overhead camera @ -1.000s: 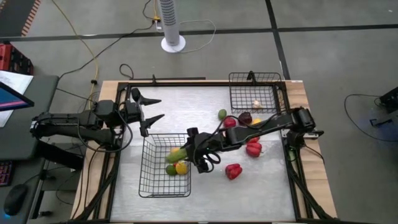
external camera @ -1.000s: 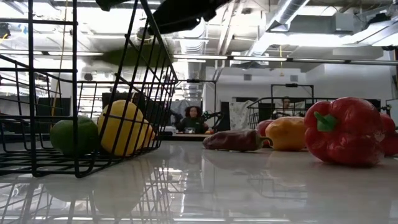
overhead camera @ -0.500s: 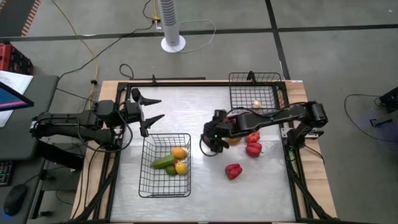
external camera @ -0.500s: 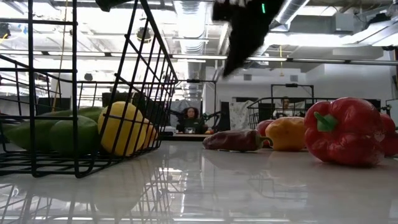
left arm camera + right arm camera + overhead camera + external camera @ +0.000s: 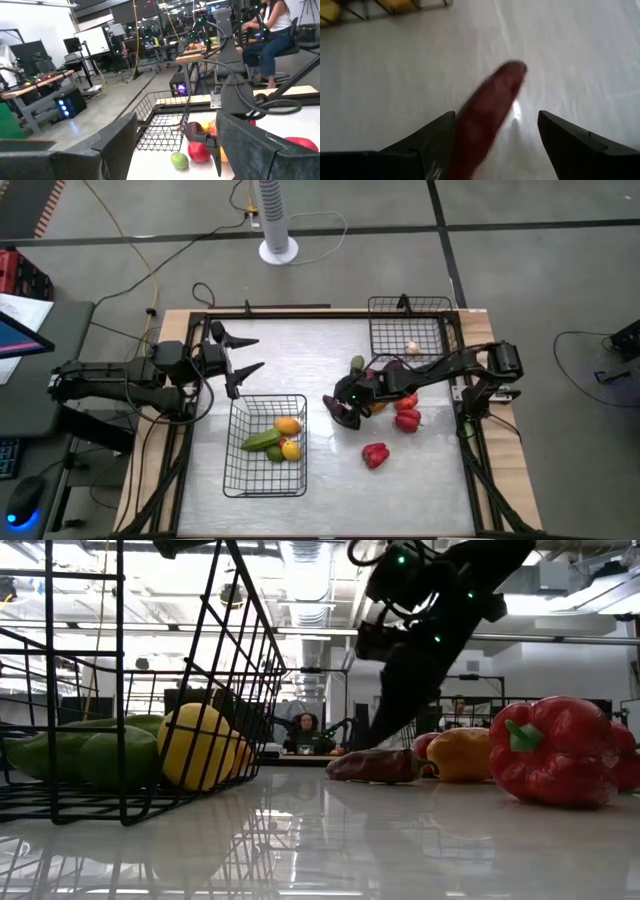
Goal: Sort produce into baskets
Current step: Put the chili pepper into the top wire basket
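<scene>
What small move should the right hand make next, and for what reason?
Probably lower a little and close. The right hand is open, with the dark red eggplant lying on the table between its fingers, not gripped yet. The left hand waits, open, beside the near basket.

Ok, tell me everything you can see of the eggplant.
The eggplant is a small dark purple-brown piece, long and rounded, with a smooth, slightly glossy skin. It lies on its side on the white table, next to the orange pepper. The right gripper is over it, fingers open on either side. Whether they touch it cannot be told.
</scene>
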Available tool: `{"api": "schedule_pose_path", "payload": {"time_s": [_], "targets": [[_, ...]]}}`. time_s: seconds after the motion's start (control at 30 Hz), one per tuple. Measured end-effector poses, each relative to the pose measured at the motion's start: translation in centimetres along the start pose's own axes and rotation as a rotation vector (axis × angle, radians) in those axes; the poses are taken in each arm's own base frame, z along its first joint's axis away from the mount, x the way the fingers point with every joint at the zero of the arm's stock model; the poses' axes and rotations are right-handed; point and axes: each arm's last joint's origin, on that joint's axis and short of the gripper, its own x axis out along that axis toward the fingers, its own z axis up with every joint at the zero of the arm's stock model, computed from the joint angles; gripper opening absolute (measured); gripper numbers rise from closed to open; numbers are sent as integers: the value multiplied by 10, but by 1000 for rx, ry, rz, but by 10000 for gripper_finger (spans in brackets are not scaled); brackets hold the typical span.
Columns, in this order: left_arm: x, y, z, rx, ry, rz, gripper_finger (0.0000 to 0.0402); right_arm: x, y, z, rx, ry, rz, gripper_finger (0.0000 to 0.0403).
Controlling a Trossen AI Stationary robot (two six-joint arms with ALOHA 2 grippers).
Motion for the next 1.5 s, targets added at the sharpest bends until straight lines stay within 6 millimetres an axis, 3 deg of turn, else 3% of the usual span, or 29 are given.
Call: {"api": "schedule_pose_path", "payload": {"time_s": [0.27, 0.5, 0.73, 0.9, 1.07, 1.23, 1.37, 1.5], "targets": [[0, 0, -1, -3, 7, -1, 258, 12, 17, -2, -29, -26, 38, 308], [0, 0, -1, -5, 8, 0, 258, 33, 18, -13, -43, 34, 14, 302], [0, 0, -1, -3, 15, 6, 258, 38, 18, -16, -57, 51, -5, 265], [0, 0, -1, -4, 14, 6, 258, 32, 18, -15, -59, 51, -6, 207], [0, 0, -1, 0, 13, 9, 258, 10, 15, -8, -70, 34, -15, 149], [0, 0, -1, 0, 12, 15, 258, -34, 11, 13, -88, -16, -131, 150], [0, 0, -1, -1, 12, 17, 258, -79, 14, 33, -107, -153, -226, 178], [0, 0, -1, -1, 12, 17, 258, -117, 11, 39, -166, -242, -372, 186]]}}
